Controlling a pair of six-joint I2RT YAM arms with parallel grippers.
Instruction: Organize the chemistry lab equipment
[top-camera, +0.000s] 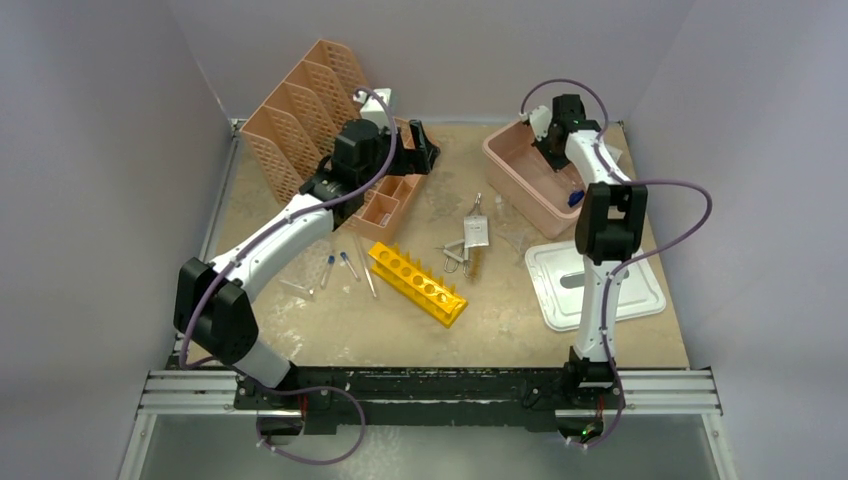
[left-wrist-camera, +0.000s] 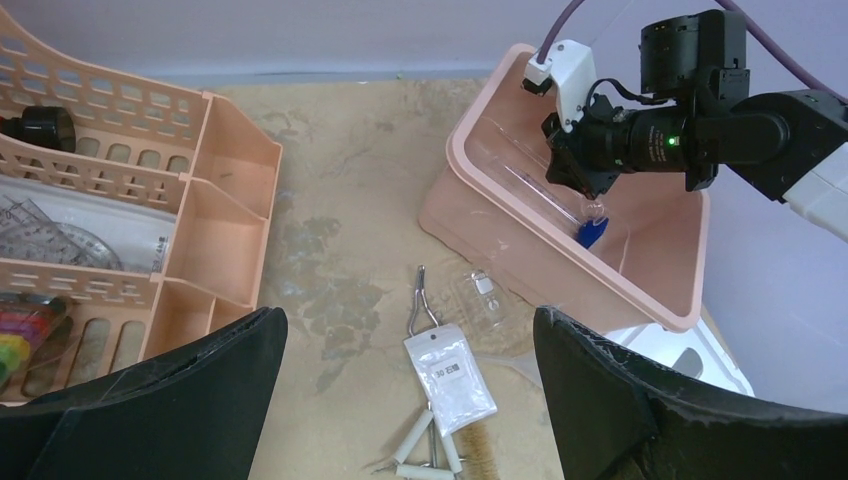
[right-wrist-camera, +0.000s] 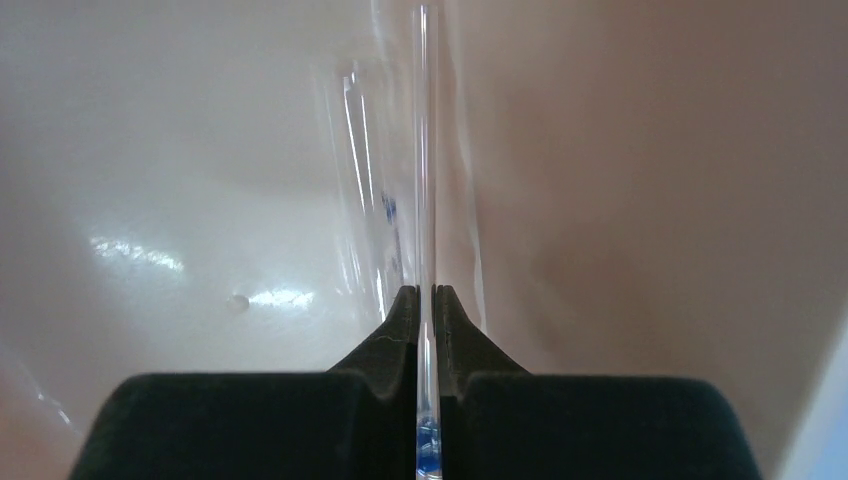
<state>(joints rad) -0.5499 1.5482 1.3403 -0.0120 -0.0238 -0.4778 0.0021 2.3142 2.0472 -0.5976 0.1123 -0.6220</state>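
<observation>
Pale violet walls close in a mottled tan tabletop (top-camera: 330, 330). Upper right in the top view, the right gripper (right-wrist-camera: 425, 298) sits inside the pink tub (top-camera: 503, 158), pinched shut on a thin clear tube (right-wrist-camera: 423, 150) whose long axis runs out beyond the fingertips. The yellow test-tube rack (top-camera: 416, 283) lies diagonally at centre frame, lower left of the tub. The left gripper (left-wrist-camera: 405, 325), spread wide and empty, hovers by the peach organizer (top-camera: 300, 110), nearer the loose blue-capped tubes (top-camera: 346, 263) left of the rack.
</observation>
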